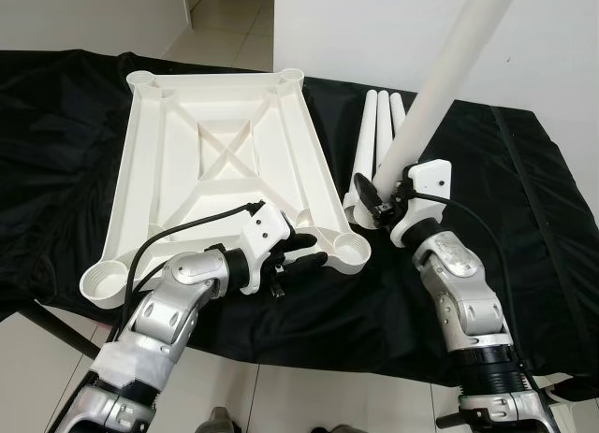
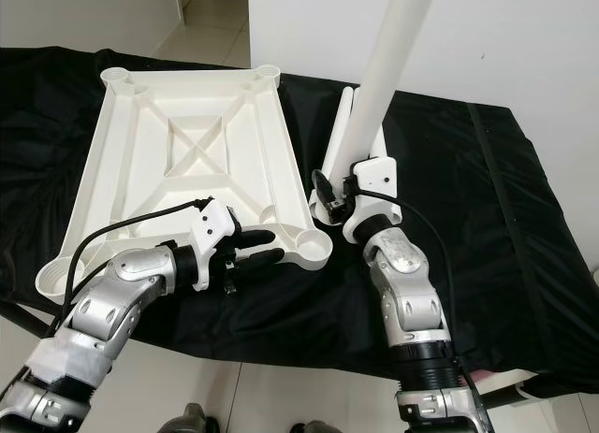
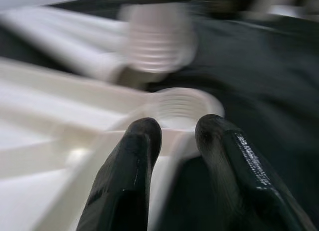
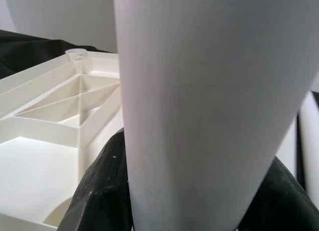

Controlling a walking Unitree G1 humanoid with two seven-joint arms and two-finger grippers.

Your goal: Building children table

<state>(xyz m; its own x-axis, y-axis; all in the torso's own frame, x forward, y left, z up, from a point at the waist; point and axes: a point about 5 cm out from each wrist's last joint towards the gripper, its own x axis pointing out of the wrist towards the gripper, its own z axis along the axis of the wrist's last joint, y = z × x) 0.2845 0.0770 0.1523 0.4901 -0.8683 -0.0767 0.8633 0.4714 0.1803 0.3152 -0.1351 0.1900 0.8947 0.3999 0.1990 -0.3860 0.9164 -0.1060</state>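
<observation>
The right pincer (image 1: 382, 207) grasps a white table leg (image 1: 440, 78), tilted upward. The left pincer (image 1: 304, 251), fingers parted, rests on the upturned tabletop (image 1: 187, 171) just beside its corner socket (image 1: 349, 246).

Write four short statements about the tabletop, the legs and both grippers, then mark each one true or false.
1. The white tabletop lies underside up on the black cloth. True.
2. The right gripper holds a table leg. True.
3. The left gripper holds a leg. False: it rests at the tabletop's near corner socket, holding nothing.
4. All four legs are already fitted. False: spare legs lie on the cloth.
</observation>
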